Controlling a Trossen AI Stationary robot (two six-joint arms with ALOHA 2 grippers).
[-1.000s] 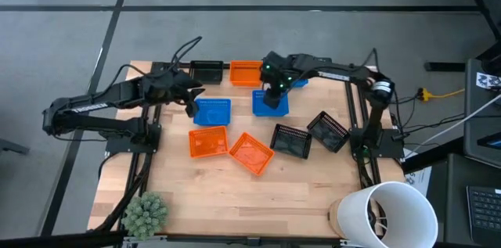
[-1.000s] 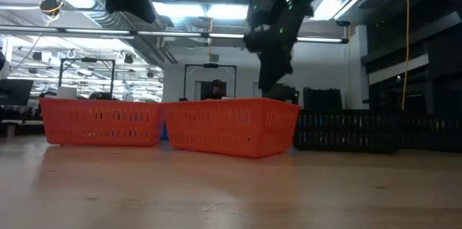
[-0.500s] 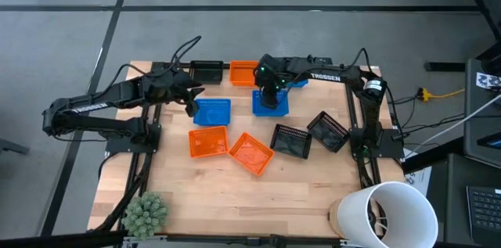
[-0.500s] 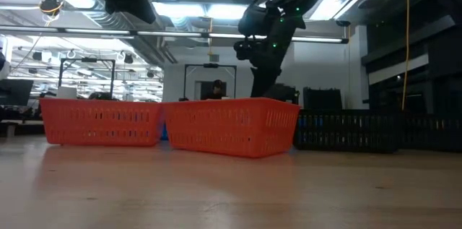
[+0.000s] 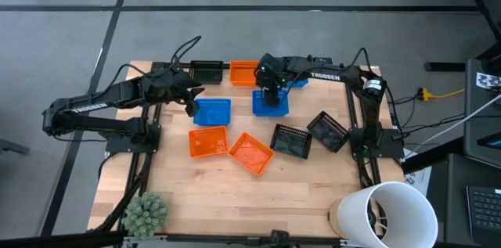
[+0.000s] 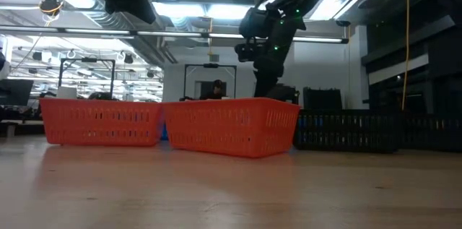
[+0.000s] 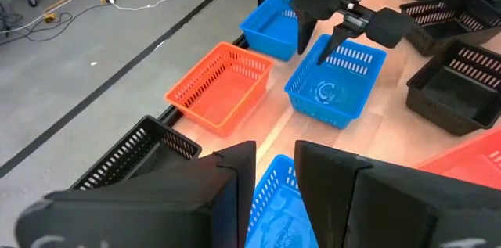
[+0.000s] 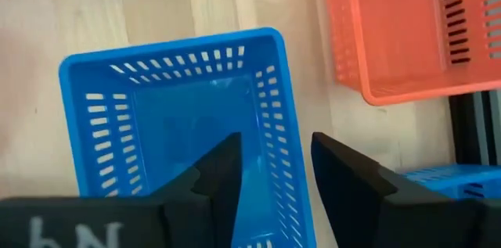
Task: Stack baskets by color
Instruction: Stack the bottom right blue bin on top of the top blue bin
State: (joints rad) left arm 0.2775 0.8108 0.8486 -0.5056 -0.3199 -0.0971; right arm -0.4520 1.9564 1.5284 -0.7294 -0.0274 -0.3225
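Right gripper [image 5: 270, 96] is hovering over a blue basket [image 5: 271, 102] near the table's far middle, fingers [image 8: 215, 171] straddling that basket's side wall with gaps on both sides, parted and gripping nothing; in the left wrist view the same gripper [image 7: 325, 35] is hanging above the basket [image 7: 337, 79]. Second blue basket [image 5: 297, 83] is sitting just behind the right arm at the far edge, mostly hidden from above, clearer in the left wrist view [image 7: 274, 23]. Third blue basket [image 5: 211, 112] is lying left of centre, with the left gripper [image 5: 190, 106] waiting just beside its left wall; its fingers [image 7: 228, 177] are showing a narrow gap with the blue mesh visible between them lower down, and whether they are pinching anything cannot be told. Orange baskets: one [image 5: 244, 73] is resting at the far edge beside a black basket [image 5: 207, 70], one [image 5: 207, 141] is lying in front of the third blue one, one [image 5: 251, 152] is sitting turned at an angle just beside it. Two more black baskets [image 5: 291, 141] [image 5: 328, 131] are sitting open side up right of centre, touching each other. No baskets are stacked. White bucket [image 5: 385, 212] is standing at the near right corner, green plant [image 5: 145, 212] at the near left corner of the wooden table [image 5: 196, 193].
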